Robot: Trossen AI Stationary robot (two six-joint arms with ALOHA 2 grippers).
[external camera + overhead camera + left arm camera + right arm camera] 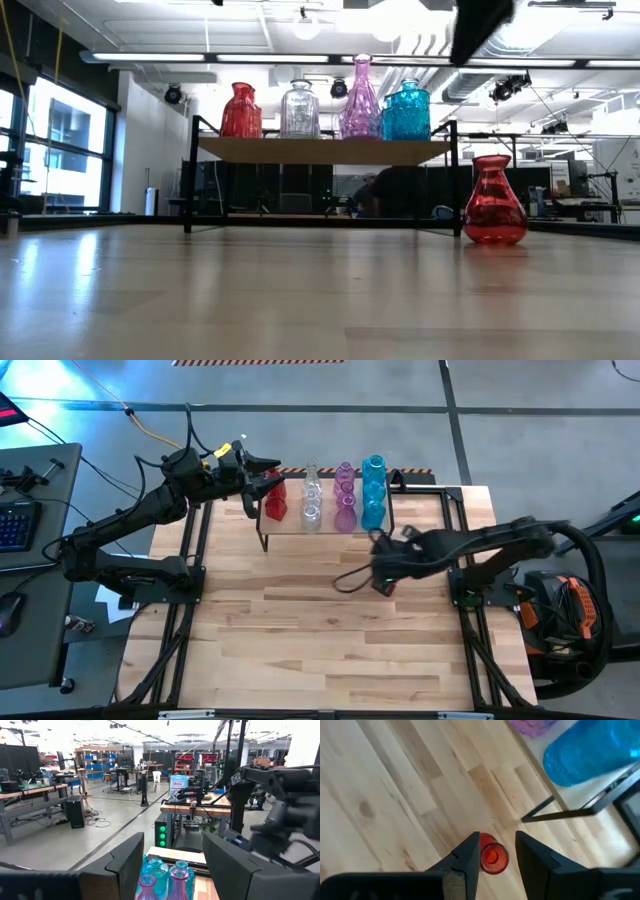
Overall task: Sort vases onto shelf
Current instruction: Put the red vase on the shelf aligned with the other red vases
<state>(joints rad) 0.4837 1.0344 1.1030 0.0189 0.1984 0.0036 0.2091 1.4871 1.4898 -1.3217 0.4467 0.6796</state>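
Now the right gripper (495,857) hung over the last red vase (494,201) on the table (300,640), fingers apart, holding nothing. Next it needed to drop and squeeze. The left gripper (172,865) waited partly open above the shelf (325,532).

The shelf (325,532) stands at the far middle of the bench (300,640). On it the vases (345,500) stand in four rows running front to back, side by side. One more vase (494,203) stands on the bench just off the shelf's right front leg. The right gripper (496,851) hangs directly above that vase, its fingers either side of the neck. The left gripper (262,478) hovers over the shelf's left end.
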